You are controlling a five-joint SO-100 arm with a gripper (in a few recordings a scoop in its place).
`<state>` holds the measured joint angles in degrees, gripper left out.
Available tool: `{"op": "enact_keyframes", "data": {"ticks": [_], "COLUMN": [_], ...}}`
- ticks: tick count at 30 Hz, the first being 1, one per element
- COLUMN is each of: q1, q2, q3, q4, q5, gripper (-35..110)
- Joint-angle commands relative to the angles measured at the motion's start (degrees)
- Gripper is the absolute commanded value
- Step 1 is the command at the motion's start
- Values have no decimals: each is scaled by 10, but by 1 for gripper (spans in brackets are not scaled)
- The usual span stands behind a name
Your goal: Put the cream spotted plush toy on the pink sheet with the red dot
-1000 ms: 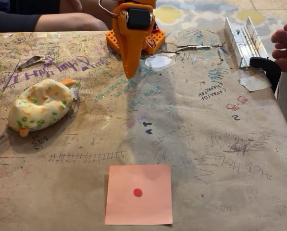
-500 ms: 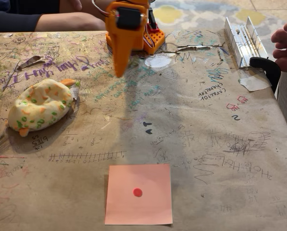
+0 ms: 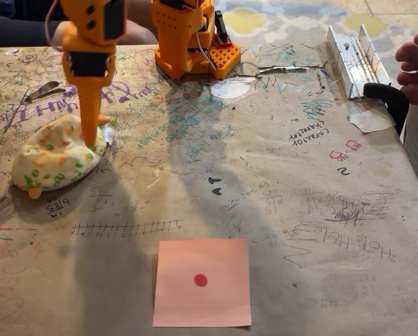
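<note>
Fixed view: a brown paper-covered table (image 3: 293,210), scribbled all over with pen marks, seen from its near edge looking towards the robot's base.
Plush toy: the rounded cream fabric plush toy with green and orange spots (image 3: 53,162) lies at the middle left of the frame, one small orange foot poking out at its lower left, an orange ear at its upper right.
Pincer: the orange plastic two-finger gripper (image 3: 90,140) hangs at the upper left, pointing straight down, its tip at the toy's upper right part.
Pincer state: from this side the fingers read as one narrow spike, so I cannot tell how far apart they stand; the tip seems to touch or press the fabric, but nothing shows it has hold of the toy, which rests on the table.
Step in hand: the reach onto the toy, ahead of the grasp; the carry has not begun.
Next move: in my judgement, fingers must straddle a fold of soft fabric and close firmly, then lift clear; a shallow pinch near the toy's edge could slip.
Arm base: the orange block-shaped robot base (image 3: 191,42) stands at the top centre.
Target sheet: the flat square salmon-pink paper sheet with a small red dot at its centre (image 3: 201,283) lies at the bottom centre, bare, well apart from the toy.
Right edge: a silver metal channel piece (image 3: 352,59) and a person's hand (image 3: 415,63) sit at the upper right.
</note>
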<state>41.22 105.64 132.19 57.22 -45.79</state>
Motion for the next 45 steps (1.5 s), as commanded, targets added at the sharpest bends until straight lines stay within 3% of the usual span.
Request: {"op": "enact_keyframes", "data": {"ticks": [1,18,32,38,45], "q1": [17,59,46,41,56], "q2": [-33,-200,-315,-401,-498], "q3": [-91,-220,-356,-525,-684], "q4": [31,131,185,247,338], "q5": [-29,-162,-145,-112,-120], "gripper": [42,42,39,39,1]}}
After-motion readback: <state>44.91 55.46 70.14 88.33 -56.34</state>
